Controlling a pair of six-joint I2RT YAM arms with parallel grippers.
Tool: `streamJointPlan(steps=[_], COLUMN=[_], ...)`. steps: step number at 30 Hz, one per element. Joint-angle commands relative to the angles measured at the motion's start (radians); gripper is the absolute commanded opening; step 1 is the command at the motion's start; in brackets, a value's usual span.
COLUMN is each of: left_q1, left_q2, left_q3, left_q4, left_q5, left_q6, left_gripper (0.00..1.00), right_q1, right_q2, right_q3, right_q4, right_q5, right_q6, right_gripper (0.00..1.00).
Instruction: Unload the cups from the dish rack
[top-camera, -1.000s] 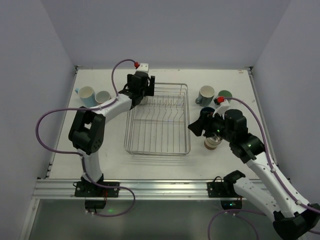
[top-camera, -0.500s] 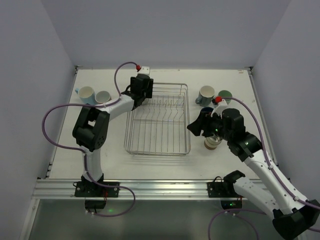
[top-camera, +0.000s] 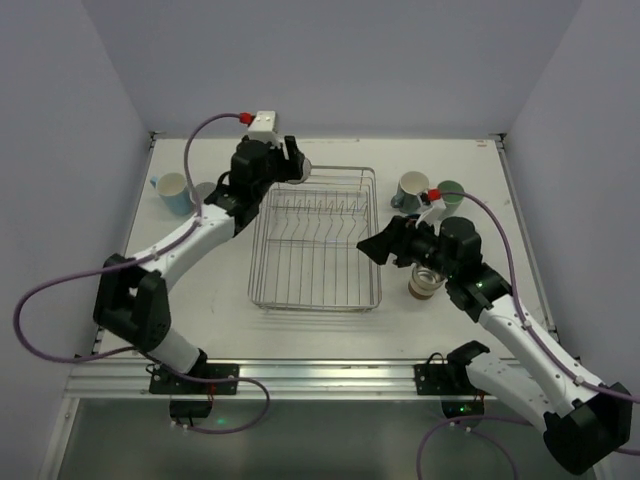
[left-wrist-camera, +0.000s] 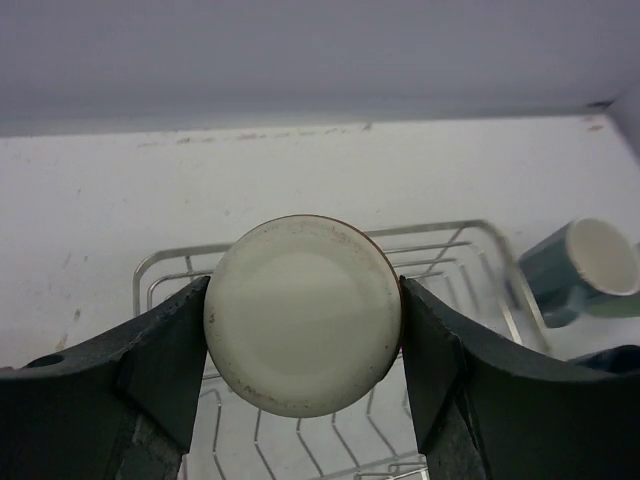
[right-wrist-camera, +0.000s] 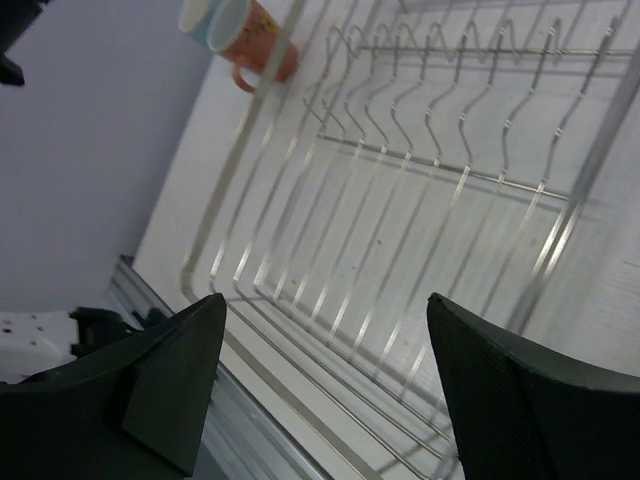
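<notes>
- White table (top-camera: 200, 310) with a wire dish rack (top-camera: 315, 307) on it.
- Left claw (left-wrist-camera: 302, 300) clamps a cream cup (left-wrist-camera: 303, 345) above the rack's far end.
- Right claw (right-wrist-camera: 330, 350) gapes empty over the rack.

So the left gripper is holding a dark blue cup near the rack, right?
Not quite. The left gripper does hold a cup near the rack, but the cup is cream, not dark blue. The left wrist view shows its pale bottom clamped between the fingers.
</notes>
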Motion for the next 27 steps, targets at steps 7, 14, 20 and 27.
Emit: streamJointPlan(steps=[7, 14, 20, 27], left_q1=[0.003, -0.021, -0.099, -0.155], left_q2=[-0.407, -0.495, -0.505, -0.478], left_q3=[-0.335, -0.490, -0.533, -0.553], left_q4=[0.388, 0.597, 0.721, 0.732], left_q5=[0.456, 0.626, 0.649, 0.649], left_q6=[-0.466, -0.672, -0.732, -0.707], left_gripper=[0.16, 0.15, 0.16, 0.30], right_q1=[0.001, 0.004, 0.013, 0.022], right_q2=[0.042, 0.100, 0.160, 0.152], right_q3=[-0.047, -0.050, -0.042, -0.033], right_q4=[0.548, 0.688, 0.771, 0.855], right_q5=[-0.150, -0.196, -0.239, -0.239], right_q6=[0.251, 0.343, 0.419, 0.460], right_gripper=[0.88, 0.79, 0.72, 0.33])
